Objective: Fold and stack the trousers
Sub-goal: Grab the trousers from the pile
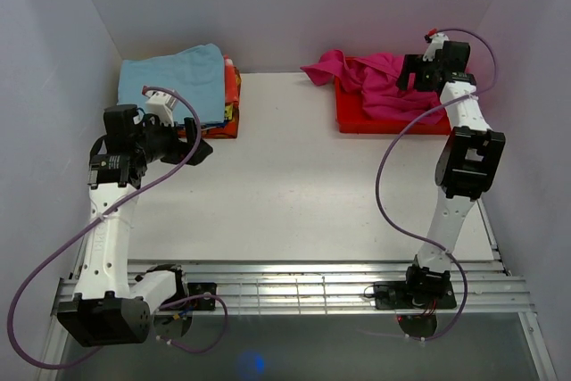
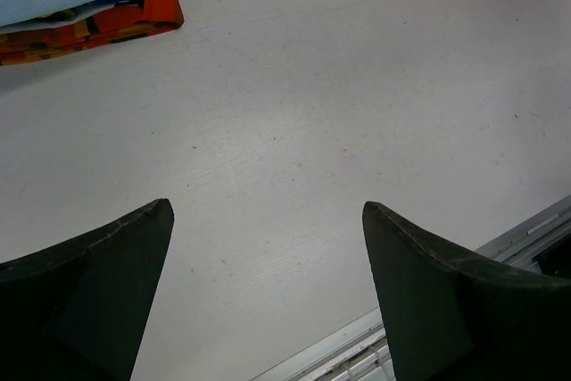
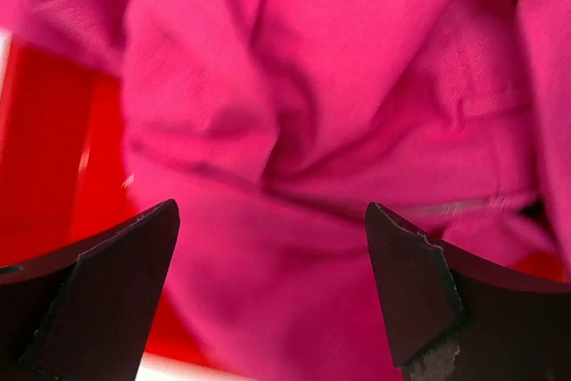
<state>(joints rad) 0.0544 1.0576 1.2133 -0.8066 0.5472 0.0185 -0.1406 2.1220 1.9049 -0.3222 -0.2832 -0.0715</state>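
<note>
The magenta-pink trousers (image 1: 370, 82) lie crumpled in the red tray (image 1: 352, 120) at the back right, one part spilling over its left rim. My right gripper (image 1: 407, 73) hovers over the heap, jaws open. In the right wrist view the creased trousers (image 3: 303, 131) fill the frame, and the right gripper (image 3: 270, 220) has its dark fingers spread wide just above the cloth, holding nothing. My left gripper (image 1: 198, 149) is open over the table on the left; in the left wrist view the left gripper (image 2: 268, 220) has only bare tabletop between its fingers.
A stack of folded cloth topped by a light blue piece (image 1: 174, 78) sits at the back left, its orange patterned lower layer (image 2: 134, 15) near my left gripper. White walls close in three sides. A metal rail (image 1: 294, 287) runs along the near edge.
</note>
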